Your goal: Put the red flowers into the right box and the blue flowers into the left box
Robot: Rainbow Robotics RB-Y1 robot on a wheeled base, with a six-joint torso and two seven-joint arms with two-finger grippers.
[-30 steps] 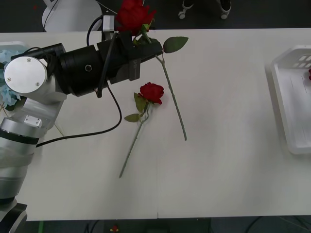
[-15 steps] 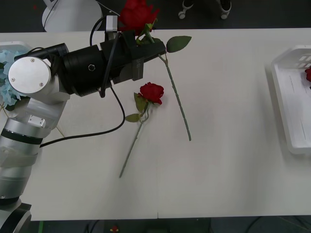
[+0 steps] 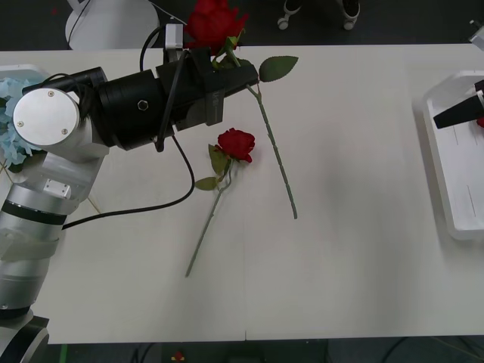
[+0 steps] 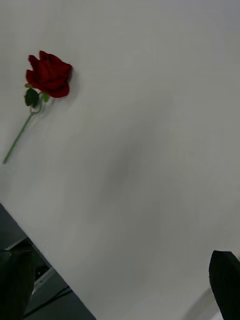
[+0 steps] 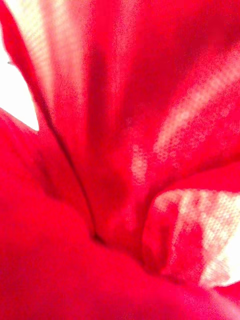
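My left gripper [image 3: 233, 72] is shut on the upper stem of a red flower, high over the table's far side. Its head [image 3: 214, 23] points away from me and its stem [image 3: 278, 155] hangs down toward the table. Its red petals [image 5: 120, 160] press close to the left wrist camera. A second red flower [image 3: 237, 144] lies flat on the table just below that gripper. Pale blue flowers [image 3: 10, 144] rest in the left box [image 3: 18, 70] at the far left. My right gripper [image 3: 460, 112] hovers open over the right box [image 3: 452, 189], its black fingers [image 4: 226, 280] apart.
A scrap of red [image 3: 480, 121] shows inside the right box at the view's edge. In the right wrist view a red rose [image 4: 49, 75] lies on a white surface. Open white tabletop [image 3: 355, 249] stretches between the flowers and the right box.
My right gripper has come into view over the right box. The left gripper shifted slightly right with the rose a second ago, then held still.
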